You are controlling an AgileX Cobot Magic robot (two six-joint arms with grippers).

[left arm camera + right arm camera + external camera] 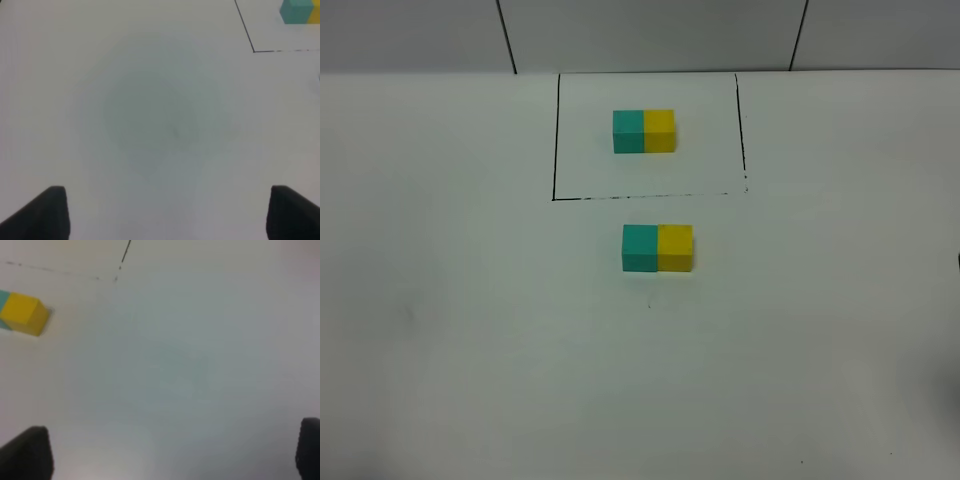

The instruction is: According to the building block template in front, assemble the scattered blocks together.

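Left gripper: fingers spread wide, nothing between them, only bare white table under and ahead. Right gripper: fingers likewise wide apart and holding nothing, bare surface below. Neither arm shows in the high view.

Scattered blocks: teal cube and yellow cube sit flush, faces touching, forming one short bar near table centre. Long axis runs left-right in the high view, teal end toward the left arm's side, yellow end toward the right arm's. In the right wrist view the yellow cube lies well ahead of the fingers and off to one side, a sliver of teal at the frame edge.

Building block template: same teal-left, yellow-right order, same axis, parallel to the joined pair and farther from the arms. Black outline encloses it on three visible sides; its near line passes between the two bars. Left wrist view catches the outline corner and the template's teal cube, far ahead of the fingers.

Open table on all sides of the joined pair. Surface matte white; grey panelled wall behind the far edge
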